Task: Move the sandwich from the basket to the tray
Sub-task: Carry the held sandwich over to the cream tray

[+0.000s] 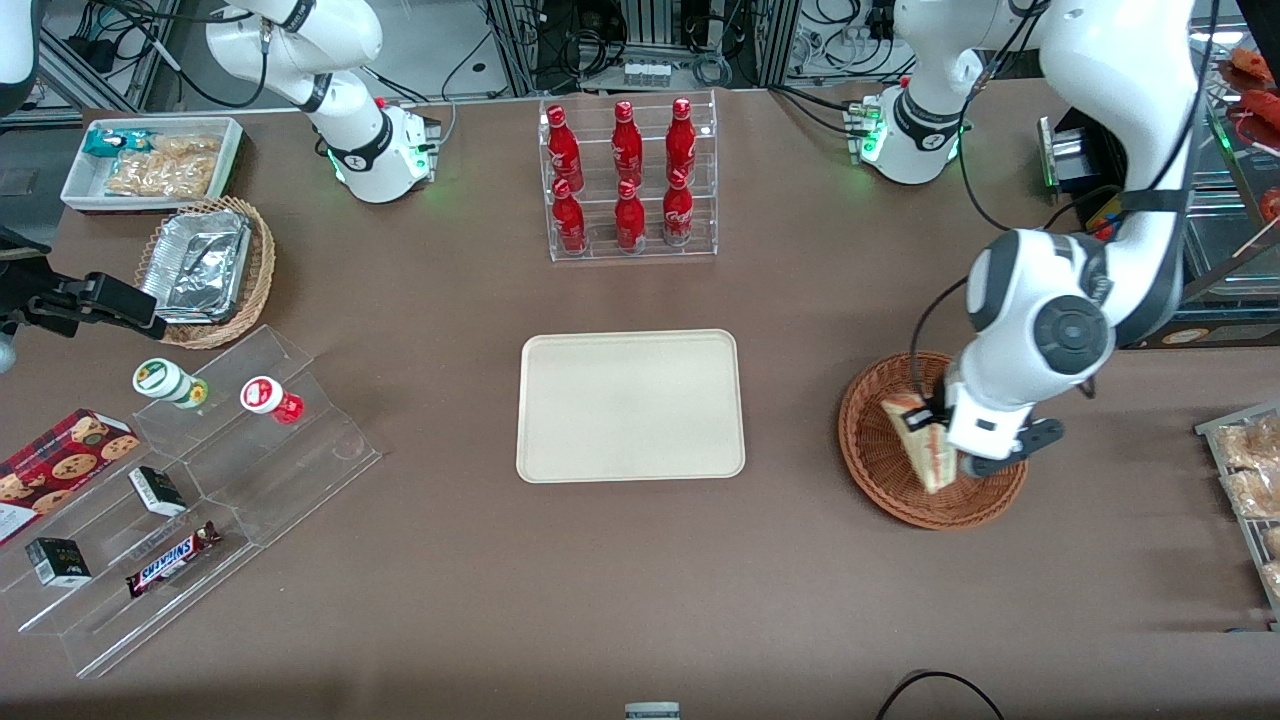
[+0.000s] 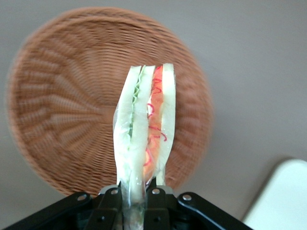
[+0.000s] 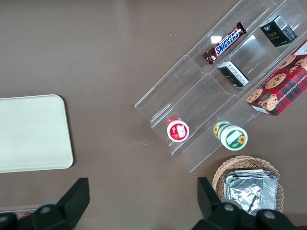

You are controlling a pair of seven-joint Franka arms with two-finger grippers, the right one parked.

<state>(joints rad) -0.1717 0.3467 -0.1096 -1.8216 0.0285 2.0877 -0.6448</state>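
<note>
Sandwich [image 2: 144,129] hangs pinched by one thin end in my closed gripper [image 2: 136,194], above the basket [image 1: 890,470], at three o'clock from the tray [image 1: 630,405]; I judge a quick swing could let it slip out.

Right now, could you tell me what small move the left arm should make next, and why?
Probably carry it sideways toward the tray: the hand is shut on the sandwich, which hangs lifted above the basket, and the tray holds nothing yet.
</note>
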